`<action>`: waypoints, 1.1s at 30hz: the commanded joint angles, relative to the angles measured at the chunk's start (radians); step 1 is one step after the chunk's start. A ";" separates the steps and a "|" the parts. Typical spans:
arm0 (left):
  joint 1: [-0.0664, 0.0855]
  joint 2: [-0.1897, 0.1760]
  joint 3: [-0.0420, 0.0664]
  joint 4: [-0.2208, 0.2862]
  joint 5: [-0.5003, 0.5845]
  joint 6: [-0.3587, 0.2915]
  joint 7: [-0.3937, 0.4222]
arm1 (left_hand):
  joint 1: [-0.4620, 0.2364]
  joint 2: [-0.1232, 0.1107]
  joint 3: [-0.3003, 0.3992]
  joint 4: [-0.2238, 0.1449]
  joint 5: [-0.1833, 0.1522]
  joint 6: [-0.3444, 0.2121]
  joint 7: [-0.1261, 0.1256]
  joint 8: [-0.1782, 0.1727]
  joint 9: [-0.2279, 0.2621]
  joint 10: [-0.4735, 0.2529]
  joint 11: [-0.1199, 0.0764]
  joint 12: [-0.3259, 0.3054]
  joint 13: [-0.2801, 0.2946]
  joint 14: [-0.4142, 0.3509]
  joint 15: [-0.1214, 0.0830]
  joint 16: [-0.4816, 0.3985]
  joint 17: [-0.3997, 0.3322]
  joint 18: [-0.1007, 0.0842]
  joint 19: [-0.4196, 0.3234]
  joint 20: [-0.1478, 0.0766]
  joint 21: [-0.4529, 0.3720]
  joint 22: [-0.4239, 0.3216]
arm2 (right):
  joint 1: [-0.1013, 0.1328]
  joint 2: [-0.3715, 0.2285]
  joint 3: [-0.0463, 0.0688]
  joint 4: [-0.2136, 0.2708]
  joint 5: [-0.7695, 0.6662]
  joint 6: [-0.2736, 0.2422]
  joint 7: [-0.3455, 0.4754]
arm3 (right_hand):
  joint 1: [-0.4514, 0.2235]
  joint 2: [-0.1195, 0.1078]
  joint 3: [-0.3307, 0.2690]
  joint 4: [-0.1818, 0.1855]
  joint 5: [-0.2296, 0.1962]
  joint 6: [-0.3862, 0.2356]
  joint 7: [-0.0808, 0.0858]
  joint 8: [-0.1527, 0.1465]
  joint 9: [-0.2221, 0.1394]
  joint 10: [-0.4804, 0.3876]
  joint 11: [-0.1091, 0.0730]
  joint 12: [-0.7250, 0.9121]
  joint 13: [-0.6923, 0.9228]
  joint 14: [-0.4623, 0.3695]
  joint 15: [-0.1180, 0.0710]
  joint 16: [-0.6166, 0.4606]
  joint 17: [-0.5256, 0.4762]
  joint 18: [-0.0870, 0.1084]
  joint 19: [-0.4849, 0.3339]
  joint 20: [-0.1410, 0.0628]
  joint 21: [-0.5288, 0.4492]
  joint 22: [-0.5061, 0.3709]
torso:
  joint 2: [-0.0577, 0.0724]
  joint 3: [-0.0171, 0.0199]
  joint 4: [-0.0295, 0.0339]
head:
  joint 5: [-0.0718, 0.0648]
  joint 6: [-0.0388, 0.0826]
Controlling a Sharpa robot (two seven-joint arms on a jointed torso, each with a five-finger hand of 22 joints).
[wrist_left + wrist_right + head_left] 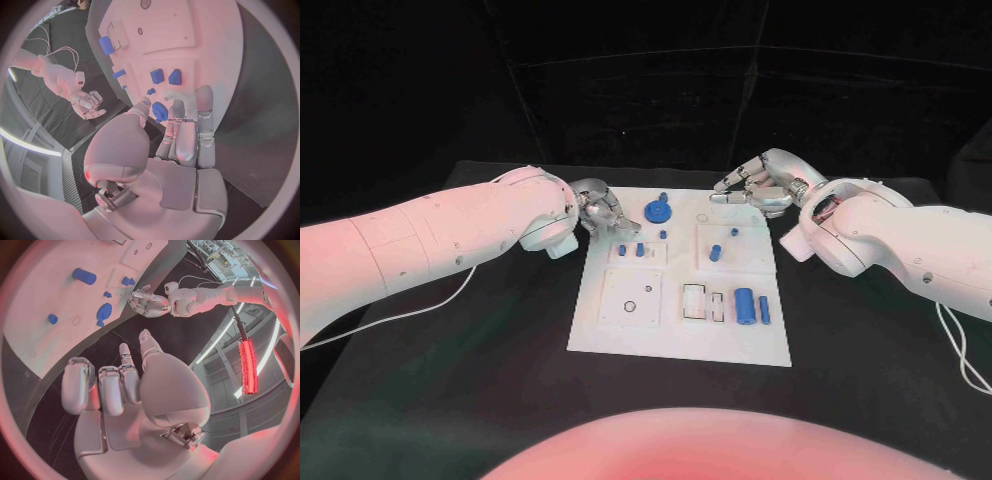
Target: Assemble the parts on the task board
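While empty and loose-fingered, left robot hand [599, 212] and right robot hand [757, 183] above task board [625, 335] bearing blue parts [746, 306].

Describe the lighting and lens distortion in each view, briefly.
Head view: pink light washes the left arm and the robot's own body, the backdrop is black, and the task board shows bright with straight edges. Left wrist view: fisheye bends the board's edges; pink cast. Right wrist view: same bending, plus a glaring red light strip.
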 commanded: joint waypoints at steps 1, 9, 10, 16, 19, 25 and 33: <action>0.003 0.005 0.001 -0.001 0.065 -0.067 0.129 | 0.040 0.006 -0.015 -0.007 0.004 -0.013 0.005 0.000 -0.014 -0.039 0.006 -0.022 -0.027 -0.064 0.007 -0.111 -0.128 0.011 -0.025 0.010 -0.054 -0.039 | 0.002 0.001 0.000 0.000 -0.002 -0.001 0.004 | -0.007 0.001 -0.007 0.001 0.006 -0.005 0.001 0.004 -0.001 -0.002 -0.002 -0.006 0.119 0.071 -0.004 -0.003 0.111 -0.008 -0.010 0.000 -0.003 -0.001 | 0.001 0.0005 -0.0017 | -0.001 0.001; 0.004 0.065 0.000 -0.044 -0.047 -0.116 0.253 | 0.294 0.023 0.071 -0.151 0.005 -0.008 0.006 -0.047 -0.080 -0.132 0.015 -0.136 -0.139 -0.210 0.016 -0.368 -0.405 0.014 -0.055 0.016 -0.153 -0.109 | 0.002 0.006 0.000 -0.003 -0.002 -0.001 0.004 | -0.007 0.002 -0.007 0.001 0.006 -0.005 0.001 0.004 -0.001 -0.002 -0.002 -0.006 0.119 0.071 -0.004 -0.003 0.111 -0.008 -0.010 0.000 -0.004 -0.002 | 0.002 -0.0010 -0.0021 | -0.015 0.014; 0.004 0.072 0.000 -0.049 -0.070 -0.119 0.257 | 0.306 0.015 0.096 -0.169 0.006 0.018 0.013 -0.074 -0.107 -0.125 0.025 -0.169 -0.176 -0.236 0.019 -0.397 -0.438 0.009 -0.063 0.019 -0.163 -0.115 | 0.002 0.006 0.000 -0.004 -0.002 0.000 0.004 | -0.007 0.002 -0.007 0.001 0.006 -0.005 0.001 0.004 -0.001 -0.002 -0.002 -0.006 0.119 0.071 -0.004 -0.003 0.111 -0.008 -0.010 0.000 -0.004 -0.002 | 0.002 -0.0009 -0.0027 | -0.016 0.014; 0.007 0.118 -0.013 -0.083 -0.190 -0.119 0.274 | 0.287 -0.025 0.131 -0.201 0.000 0.093 -0.002 -0.153 -0.178 -0.083 0.013 -0.228 -0.262 -0.172 0.015 -0.308 -0.378 0.013 -0.030 0.015 -0.147 -0.109 | 0.002 0.009 0.000 -0.004 -0.002 0.000 0.004 | -0.006 0.002 -0.007 0.001 0.007 -0.005 0.000 0.004 -0.001 -0.002 -0.002 -0.006 0.118 0.071 -0.004 -0.004 0.111 -0.008 -0.010 0.000 -0.004 -0.002 | 0.002 0.0020 -0.0065 | -0.020 0.020; 0.009 0.138 -0.022 -0.101 -0.235 -0.094 0.275 | 0.256 -0.041 0.127 -0.199 0.002 0.110 0.000 -0.186 -0.204 -0.088 0.018 -0.253 -0.294 -0.155 0.016 -0.292 -0.378 0.012 -0.012 0.015 -0.145 -0.109 | 0.002 0.010 0.000 -0.004 -0.002 0.000 0.004 | -0.006 0.002 -0.007 0.001 0.007 -0.005 0.000 0.004 -0.001 -0.002 -0.002 -0.006 0.118 0.071 -0.004 -0.004 0.111 -0.008 -0.010 0.000 -0.004 -0.002 | 0.004 0.0018 -0.0083 | -0.019 0.021; 0.011 0.174 -0.036 -0.134 -0.316 -0.044 0.273 | 0.235 -0.046 0.114 -0.208 0.002 0.146 -0.005 -0.230 -0.239 -0.094 0.016 -0.283 -0.343 -0.063 0.011 -0.191 -0.296 0.013 0.051 0.012 -0.129 -0.109 | 0.002 0.012 0.000 -0.006 -0.002 0.001 0.004 | -0.005 0.004 -0.007 0.002 0.008 -0.005 0.000 0.004 -0.001 -0.002 -0.002 -0.006 0.119 0.071 -0.004 -0.004 0.111 -0.008 -0.010 0.000 -0.004 -0.001 | 0.002 0.0010 -0.0024 | -0.025 0.021; 0.011 0.203 -0.046 -0.165 -0.369 0.002 0.263 | 0.221 -0.037 0.104 -0.219 0.002 0.201 -0.014 -0.273 -0.272 -0.047 0.007 -0.302 -0.393 0.032 0.001 -0.013 -0.110 -0.010 0.151 0.000 0.024 0.030 | 0.002 0.016 0.000 -0.008 -0.002 -0.002 0.006 | -0.005 0.004 -0.007 0.002 0.008 -0.005 0.000 0.004 -0.001 -0.003 -0.002 -0.007 0.118 0.071 -0.004 -0.005 0.109 -0.008 -0.011 0.000 -0.005 -0.003 | 0.002 0.0011 -0.0054 | -0.025 0.023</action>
